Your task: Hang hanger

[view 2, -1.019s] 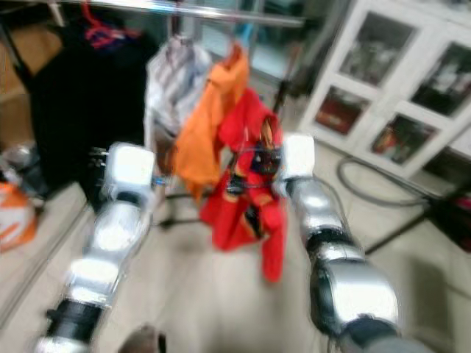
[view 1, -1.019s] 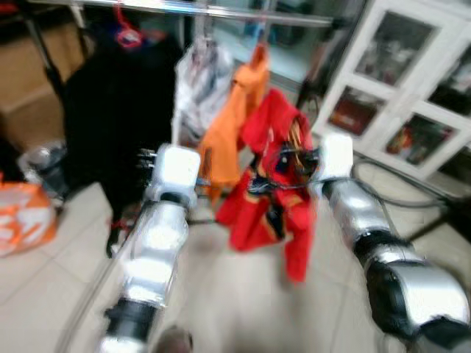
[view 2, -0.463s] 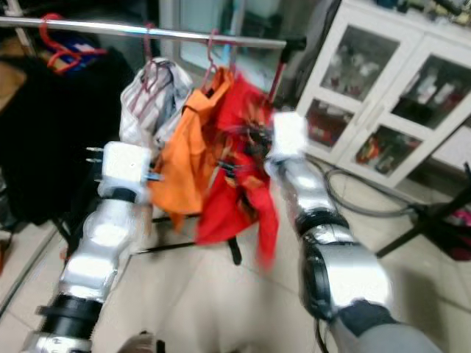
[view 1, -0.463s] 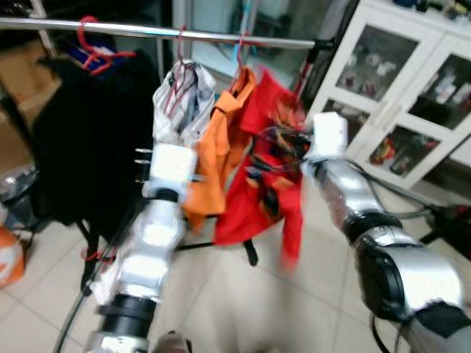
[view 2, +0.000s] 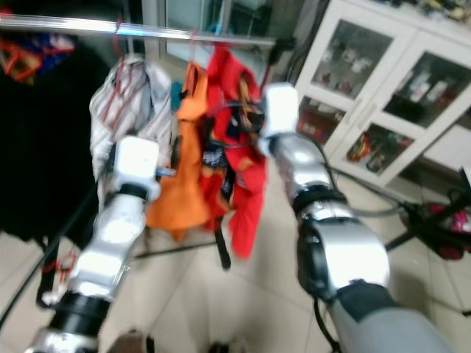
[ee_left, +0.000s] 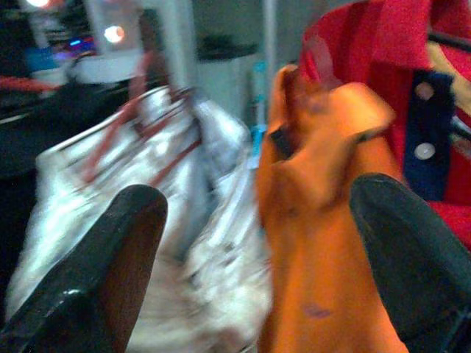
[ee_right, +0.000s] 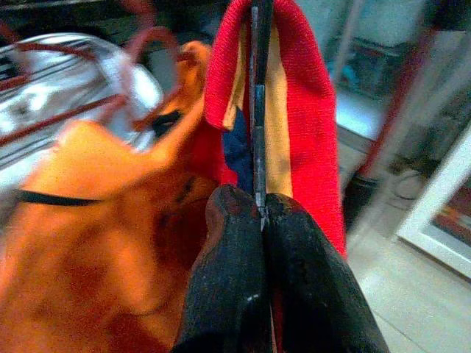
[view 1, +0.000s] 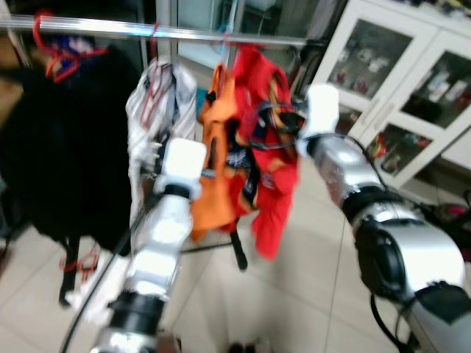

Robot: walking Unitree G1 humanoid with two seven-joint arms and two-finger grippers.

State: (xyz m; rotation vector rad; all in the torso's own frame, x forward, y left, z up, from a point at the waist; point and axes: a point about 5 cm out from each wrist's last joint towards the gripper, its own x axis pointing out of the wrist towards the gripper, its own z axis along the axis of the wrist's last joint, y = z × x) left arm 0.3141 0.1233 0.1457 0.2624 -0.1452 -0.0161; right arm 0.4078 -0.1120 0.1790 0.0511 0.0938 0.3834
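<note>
Our right end effector (ee_right: 259,220) pinches the hanger (ee_right: 257,110) carrying the red garment (view 1: 272,158) just below the rail (view 1: 184,31); next we judge lifting its hook over. Left end effector (ee_left: 257,243) hovers spread.

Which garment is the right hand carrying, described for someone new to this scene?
Find the metal clothes rail running across the top. Of the clothes under it, look nearest the white cabinet: the red garment beside the orange one, on a dark hanger pinched in the right hand.

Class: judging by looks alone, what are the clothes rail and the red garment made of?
Clothes rail: probably metal, since it is thin, silvery and shiny. Red garment: woven or knitted cloth, matte with visible texture, hanging in soft folds. Blur leaves both uncertain.
</note>
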